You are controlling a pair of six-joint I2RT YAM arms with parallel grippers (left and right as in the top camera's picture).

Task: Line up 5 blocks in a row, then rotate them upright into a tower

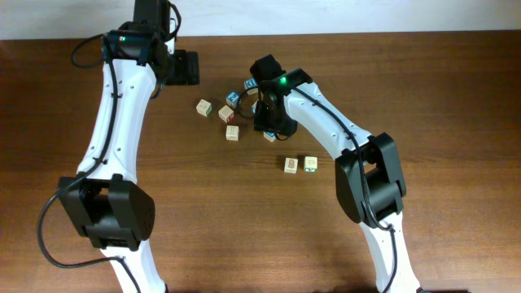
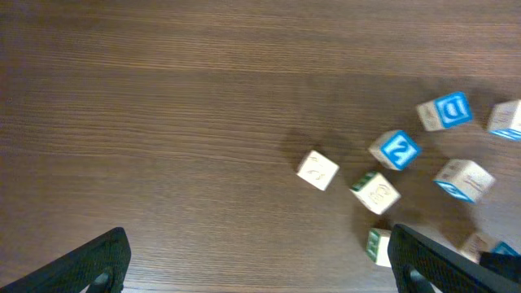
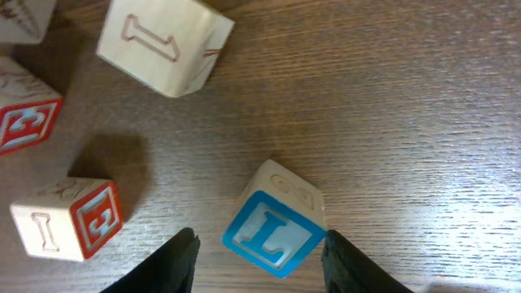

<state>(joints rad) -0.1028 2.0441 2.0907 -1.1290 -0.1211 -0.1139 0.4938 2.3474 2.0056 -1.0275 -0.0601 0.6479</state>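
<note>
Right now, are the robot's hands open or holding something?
Left hand: open, empty.
Right hand: open around the blue L block, not squeezing it.

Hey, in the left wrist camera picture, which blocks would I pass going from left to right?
Pale wooden cube with a faint outline print → wooden cube with a blue face and white number 2 → wooden cube with a blue D face → pale cube cut off at the right edge.

Overhead, we look straight down on the whole table (image 1: 244, 236) from far off. Our left wrist view looks down from some height, while our right wrist view sits close to the wood. All three share the block cluster (image 1: 227, 113).
</note>
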